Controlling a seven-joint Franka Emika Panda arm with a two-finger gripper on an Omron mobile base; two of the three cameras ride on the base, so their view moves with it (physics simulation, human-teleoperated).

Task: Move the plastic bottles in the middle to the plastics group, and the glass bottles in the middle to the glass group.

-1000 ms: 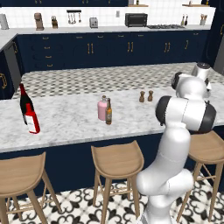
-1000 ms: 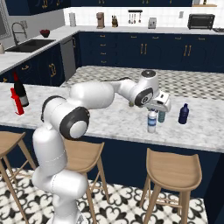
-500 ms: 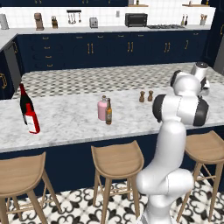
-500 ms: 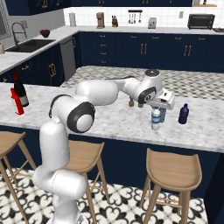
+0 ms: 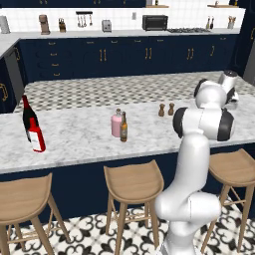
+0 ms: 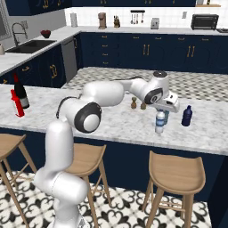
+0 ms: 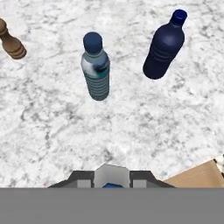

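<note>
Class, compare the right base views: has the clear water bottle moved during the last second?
Yes: the clear water bottle has shifted slightly right, toward the standing dark navy bottle.

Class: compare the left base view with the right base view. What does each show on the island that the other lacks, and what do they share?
Left base view: pink bottle and beer bottle. Right base view: water bottle and navy bottle. Both: wine bottle, red bottle, two shakers.

Pink bottle (image 5: 116,124) beside brown beer bottle (image 5: 123,128); wine bottle (image 5: 29,115) and red bottle (image 5: 36,137) far to the left
</note>
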